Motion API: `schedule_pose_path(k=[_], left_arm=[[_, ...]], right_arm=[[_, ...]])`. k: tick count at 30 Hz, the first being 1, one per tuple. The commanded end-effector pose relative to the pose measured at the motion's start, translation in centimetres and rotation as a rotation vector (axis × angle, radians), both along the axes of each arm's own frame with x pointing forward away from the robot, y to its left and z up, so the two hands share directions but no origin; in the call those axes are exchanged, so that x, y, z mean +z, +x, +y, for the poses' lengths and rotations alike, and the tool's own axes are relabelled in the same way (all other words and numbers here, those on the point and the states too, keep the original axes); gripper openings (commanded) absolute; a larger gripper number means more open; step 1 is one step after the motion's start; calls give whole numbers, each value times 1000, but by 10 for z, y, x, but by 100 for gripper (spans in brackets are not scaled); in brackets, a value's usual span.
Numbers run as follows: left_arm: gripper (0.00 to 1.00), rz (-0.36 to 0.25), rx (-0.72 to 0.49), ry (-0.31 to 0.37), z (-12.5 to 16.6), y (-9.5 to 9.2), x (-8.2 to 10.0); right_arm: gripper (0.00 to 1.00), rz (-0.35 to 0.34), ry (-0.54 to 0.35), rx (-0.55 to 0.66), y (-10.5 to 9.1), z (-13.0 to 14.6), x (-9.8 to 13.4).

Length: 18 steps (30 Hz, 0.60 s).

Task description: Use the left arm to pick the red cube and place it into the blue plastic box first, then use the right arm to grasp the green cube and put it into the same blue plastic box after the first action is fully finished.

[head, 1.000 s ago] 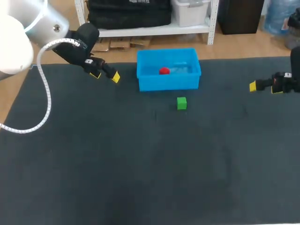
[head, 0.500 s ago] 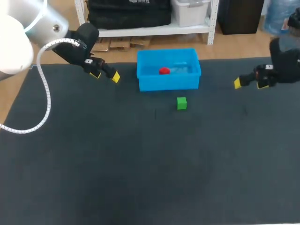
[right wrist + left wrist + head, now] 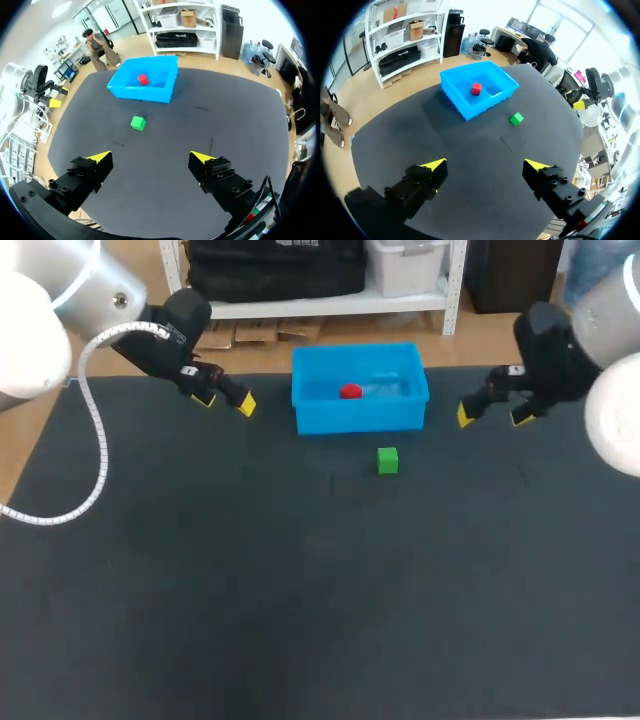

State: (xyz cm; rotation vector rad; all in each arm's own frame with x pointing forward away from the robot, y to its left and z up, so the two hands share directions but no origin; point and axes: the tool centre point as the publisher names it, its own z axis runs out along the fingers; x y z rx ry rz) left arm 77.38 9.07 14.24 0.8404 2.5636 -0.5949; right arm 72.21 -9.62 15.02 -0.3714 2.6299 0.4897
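The red cube (image 3: 350, 392) lies inside the blue plastic box (image 3: 360, 418), near its middle, so I judge the first half done. The green cube (image 3: 388, 461) sits on the desk (image 3: 250, 590) at about 5 o'clock from the box, near its front wall but apart from it.

My left hand (image 3: 225, 403) hangs at 9 o'clock from the box, fingers spread wide, holding nothing. My right hand (image 3: 493, 417) is at 3 o'clock from the box, equally wide and empty, with the green cube off at about 8 o'clock from it.

What worries me is the box wall beside the green cube. If I come down with one finger on the box side, it could catch the rim or shove the box along the desk. A descent slightly off-centre could push the cube rather than straddle it (it looks light enough to skid). Dropping it from high up might bounce it off the red cube and out.

I cannot judge how wide the gap between green cube and wall really is. A pale sheen on the box floor blurs how the red cube rests. Most of my right arm is cut off at the head view's edge.
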Motion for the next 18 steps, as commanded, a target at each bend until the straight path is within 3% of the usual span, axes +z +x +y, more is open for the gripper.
schedule_pose_path(k=[1,18], left_arm=[[100,-5,-1,-5,1,-2,-1],[100,-5,-1,-5,1,-2,-1]], right_arm=[[100,23,-61,-22,7,14,-2],[100,146,-162,-68,17,46,-19]])
